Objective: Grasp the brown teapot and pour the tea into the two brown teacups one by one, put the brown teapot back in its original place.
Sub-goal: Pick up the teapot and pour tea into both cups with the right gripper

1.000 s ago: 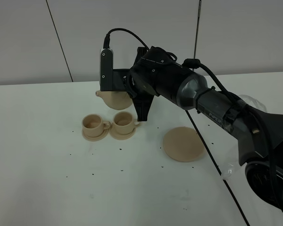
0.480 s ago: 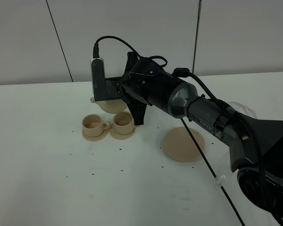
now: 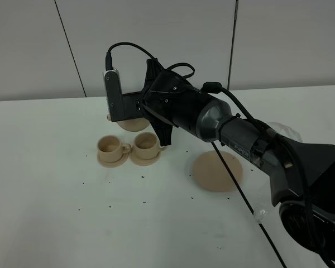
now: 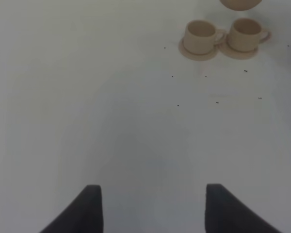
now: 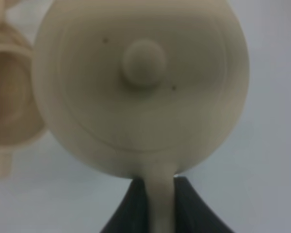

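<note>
The right hand (image 5: 157, 196) is clamped on the handle of the brown teapot (image 3: 132, 124), holding it in the air just behind the two brown teacups (image 3: 147, 142) (each on its small saucer), well apart from the wide saucer (image 3: 216, 171). The left hand (image 4: 153, 206) hangs over the desk (image 4: 87, 97), jaws spread.

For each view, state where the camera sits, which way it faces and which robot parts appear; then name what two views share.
Exterior high: mounted high, looking down across the table; shows the right arm carrying the brown teapot beside the two brown teacups.
Left wrist: rides behind the left gripper, facing the cups across the table; jaws open.
Right wrist: rides behind the right gripper, looking down on the teapot's lid; jaws shut on its handle.
Shared: exterior and left wrist show both teacups.
</note>
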Action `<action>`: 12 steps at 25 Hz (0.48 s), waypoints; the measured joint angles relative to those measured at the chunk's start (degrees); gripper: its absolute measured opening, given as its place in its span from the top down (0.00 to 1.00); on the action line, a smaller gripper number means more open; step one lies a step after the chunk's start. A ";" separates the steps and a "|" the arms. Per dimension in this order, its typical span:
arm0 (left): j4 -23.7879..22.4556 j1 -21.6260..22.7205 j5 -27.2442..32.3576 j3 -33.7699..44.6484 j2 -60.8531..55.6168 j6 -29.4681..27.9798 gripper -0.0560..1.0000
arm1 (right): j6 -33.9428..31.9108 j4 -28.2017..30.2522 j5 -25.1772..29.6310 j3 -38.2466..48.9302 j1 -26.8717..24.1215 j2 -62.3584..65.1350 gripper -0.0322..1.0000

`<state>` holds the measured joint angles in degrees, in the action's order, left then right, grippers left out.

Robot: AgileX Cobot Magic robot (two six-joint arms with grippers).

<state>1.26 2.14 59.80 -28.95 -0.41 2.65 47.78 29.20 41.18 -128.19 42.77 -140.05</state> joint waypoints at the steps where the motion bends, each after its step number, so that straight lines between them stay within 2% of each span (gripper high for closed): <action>1: 0.00 0.00 0.00 0.00 0.00 0.00 0.44 | 0.26 0.05 0.00 0.00 0.07 0.00 0.88; 12: 0.00 0.00 0.00 0.00 0.00 0.11 0.44 | 1.26 1.38 -0.69 0.00 0.38 0.00 0.88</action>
<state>1.26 2.14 59.80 -28.95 -0.41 2.76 49.04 30.58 40.50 -128.19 43.15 -140.05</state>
